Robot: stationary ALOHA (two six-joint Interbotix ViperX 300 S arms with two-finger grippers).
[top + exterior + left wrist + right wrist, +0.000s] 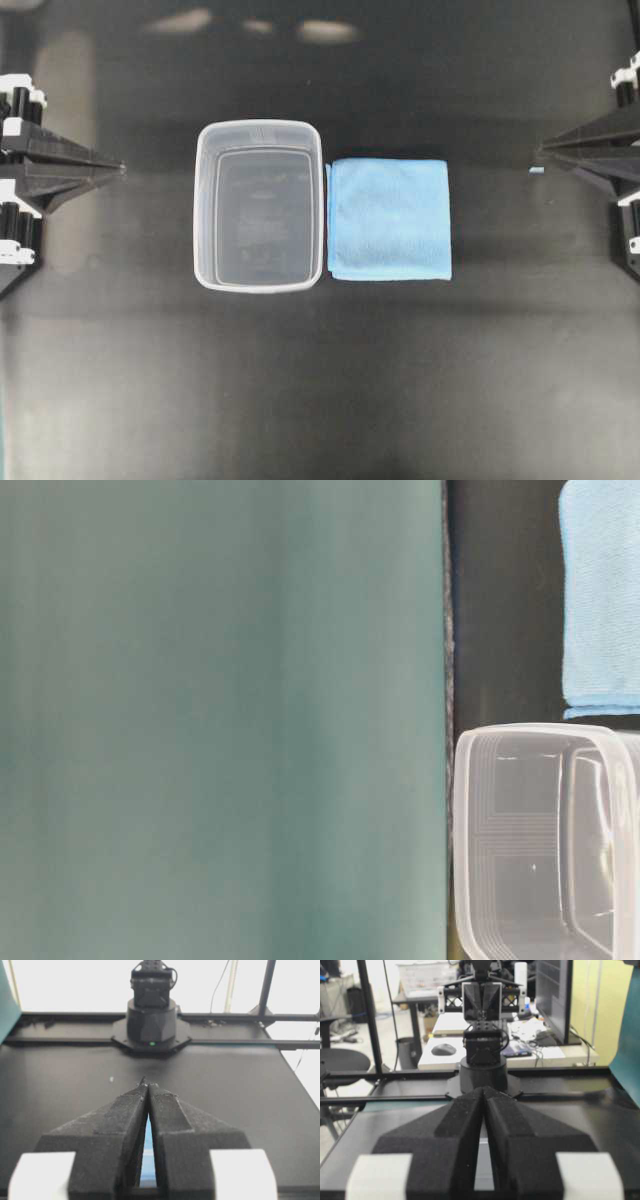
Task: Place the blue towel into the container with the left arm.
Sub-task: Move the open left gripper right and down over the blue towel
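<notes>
Blue towel: the blue towel (389, 220) lies flat and folded square on the black worktop (320, 380), just right of centre in the overhead view; its left edge runs along the container's right rim, touching it or nearly so.
Container: the container (259, 206), a clear plastic tub with rounded corners, stands upright on the worktop just left of the towel; nothing shows inside it.
Table-level view: the tub's rim (540, 732) fills the lower right corner and the towel's hemmed edge (600, 610) the upper right; a blurred teal surface (220, 720) covers most of the frame.
Left hand: the left hand (120, 170) sits at the left edge of the overhead view, pointing toward the tub and well apart from it; its two black fingers are pressed together at the tips (147, 1085) and carry nothing.
Right hand: the right hand (540, 152) sits at the right edge, pointing toward the towel and well apart from it; its fingers (483, 1092) meet at the tips, with nothing between them.
Small mark: a tiny pale blue speck (537, 171) lies on the worktop just below the right hand's tip.
Opposite arm bases: each wrist view looks across the worktop to the other arm's base (151, 1020) (483, 1067).
</notes>
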